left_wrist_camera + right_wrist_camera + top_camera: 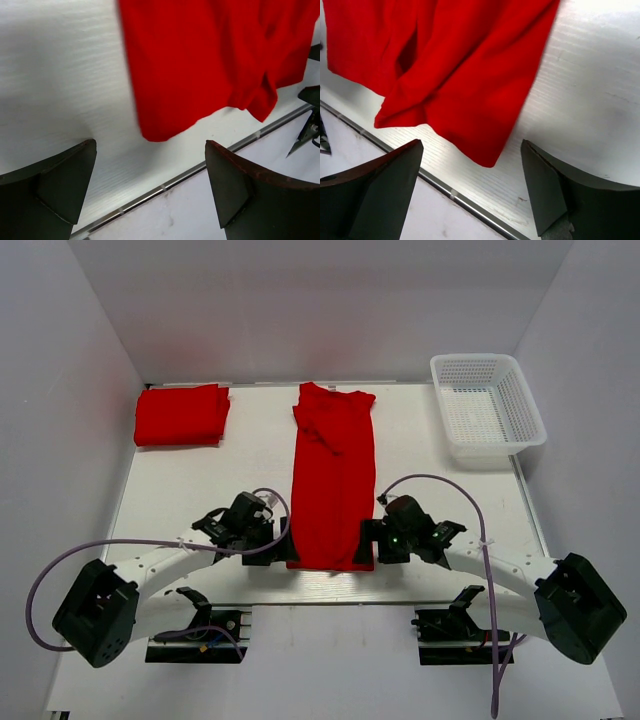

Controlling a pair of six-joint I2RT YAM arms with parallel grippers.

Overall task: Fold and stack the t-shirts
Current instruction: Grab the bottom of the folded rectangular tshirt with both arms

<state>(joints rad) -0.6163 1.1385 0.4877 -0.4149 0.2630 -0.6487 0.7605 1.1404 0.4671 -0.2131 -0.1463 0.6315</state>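
Right now, worked shirt: the plain bright red cloth t-shirt (333, 480) lies flat in the middle of the white table (200, 500); it is already narrowed into 1 long strip, collar at the far end, hem at the near edge.
Long axis: it runs straight away from the arm bases, near to far; we judge the coming fold must carry the hem along that axis toward the collar.
Left gripper: the black two-finger left gripper (282, 550) sits just beside the hem's left corner; its jaws are spread wide with nothing between them; in its wrist view the corner lies ahead of the left gripper (150, 185), roughly centred in the gap and clear of both fingers.
Right gripper: the black two-finger right gripper (368, 540) mirrors it at the hem's right corner; it too is wide open and empty; the corner sits ahead of the right gripper (470, 185), not yet touched.
Nearer arm: neither; we see 2 arms, each matched to its own corner.
Layers: both wrist views show overlapping flaps at the hem; we think each pinch must take every layer.
Stack: the folded square red t-shirt pile (182, 415) rests at the far left, well apart.
Basket: the white plastic mesh basket (495, 450) stands at the far right.
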